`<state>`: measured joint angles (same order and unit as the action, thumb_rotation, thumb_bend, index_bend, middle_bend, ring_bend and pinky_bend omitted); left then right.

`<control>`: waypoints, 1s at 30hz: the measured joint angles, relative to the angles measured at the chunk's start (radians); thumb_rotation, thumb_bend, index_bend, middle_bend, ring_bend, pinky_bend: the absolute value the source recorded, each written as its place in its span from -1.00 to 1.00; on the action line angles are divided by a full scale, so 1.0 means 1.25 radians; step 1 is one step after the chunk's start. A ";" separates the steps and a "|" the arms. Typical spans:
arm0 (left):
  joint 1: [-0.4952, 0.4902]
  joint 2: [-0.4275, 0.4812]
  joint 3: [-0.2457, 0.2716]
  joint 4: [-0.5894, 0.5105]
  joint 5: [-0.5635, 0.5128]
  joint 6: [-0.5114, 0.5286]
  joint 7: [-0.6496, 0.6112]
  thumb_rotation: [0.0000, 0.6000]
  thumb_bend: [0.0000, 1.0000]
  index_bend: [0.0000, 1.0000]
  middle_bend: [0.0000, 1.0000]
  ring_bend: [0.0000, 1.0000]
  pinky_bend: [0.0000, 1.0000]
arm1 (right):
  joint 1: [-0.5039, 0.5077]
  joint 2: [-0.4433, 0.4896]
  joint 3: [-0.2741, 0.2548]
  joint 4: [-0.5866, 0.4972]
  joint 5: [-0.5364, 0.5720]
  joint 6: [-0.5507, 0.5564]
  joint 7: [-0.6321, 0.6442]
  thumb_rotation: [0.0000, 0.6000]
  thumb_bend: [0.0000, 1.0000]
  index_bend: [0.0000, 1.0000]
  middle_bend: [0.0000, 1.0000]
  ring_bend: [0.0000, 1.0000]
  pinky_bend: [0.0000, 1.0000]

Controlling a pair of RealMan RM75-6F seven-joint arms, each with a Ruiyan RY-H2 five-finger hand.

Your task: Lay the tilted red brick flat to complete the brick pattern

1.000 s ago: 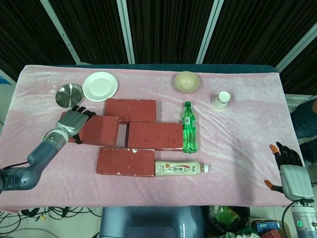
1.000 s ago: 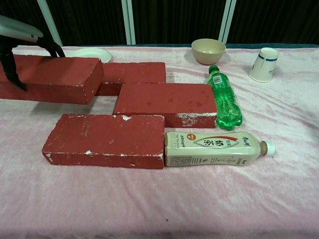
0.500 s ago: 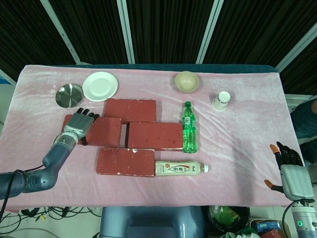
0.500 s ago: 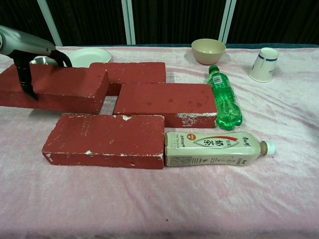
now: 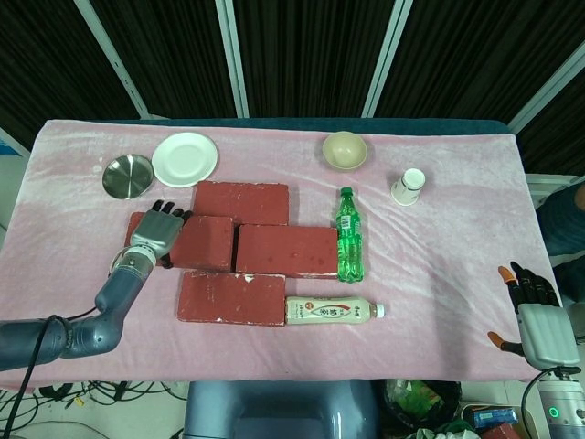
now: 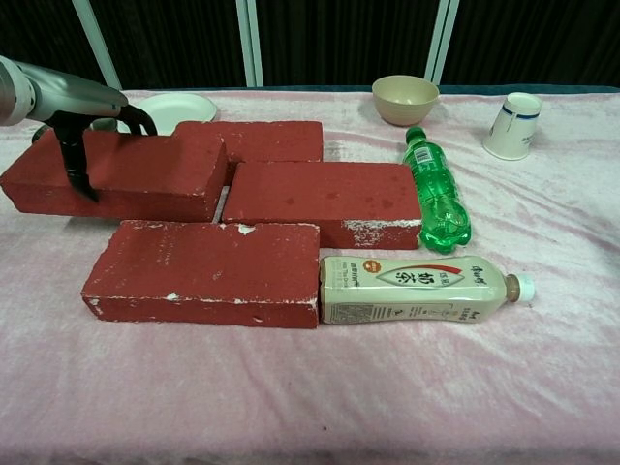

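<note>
2 hands | L hand [image 5: 157, 230] grips red brick [image 6: 145, 174] | R hand [image 5: 539, 320] idle, fingers apart | milk-tea bottle [image 6: 417, 289] label readable

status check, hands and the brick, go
Left hand grips the red brick, held just above the table beside the middle brick. Right hand open, off table. Nothing in the way.

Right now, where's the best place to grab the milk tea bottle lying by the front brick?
Probably around the milk tea bottle's broad labelled body, coming from above. It lies on its side with its base against the front brick, so its long sides and cap end are free.
</note>
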<state>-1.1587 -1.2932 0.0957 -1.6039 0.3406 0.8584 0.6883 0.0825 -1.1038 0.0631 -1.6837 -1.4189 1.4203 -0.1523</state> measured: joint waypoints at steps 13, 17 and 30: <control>0.003 -0.034 -0.023 0.011 -0.013 -0.008 0.000 1.00 -0.52 -0.44 -0.41 -1.00 -1.00 | 0.001 0.002 0.000 -0.001 0.001 -0.002 0.004 1.00 -0.92 -1.00 -1.00 -1.00 -0.84; 0.005 -0.045 -0.028 0.015 -0.010 -0.006 -0.001 1.00 -0.54 -0.48 -0.43 -1.00 -1.00 | 0.000 0.002 0.000 -0.001 0.001 -0.002 0.004 1.00 -0.92 -1.00 -1.00 -1.00 -0.84; -0.001 -0.062 -0.022 0.019 -0.047 0.016 0.041 1.00 -0.93 -0.98 -0.92 -1.00 -1.00 | 0.001 0.002 0.000 -0.003 0.003 -0.004 0.004 1.00 -0.92 -1.00 -1.00 -1.00 -0.84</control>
<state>-1.1603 -1.3708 0.0678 -1.5807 0.2821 0.8789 0.7394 0.0841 -1.1011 0.0625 -1.6876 -1.4148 1.4149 -0.1473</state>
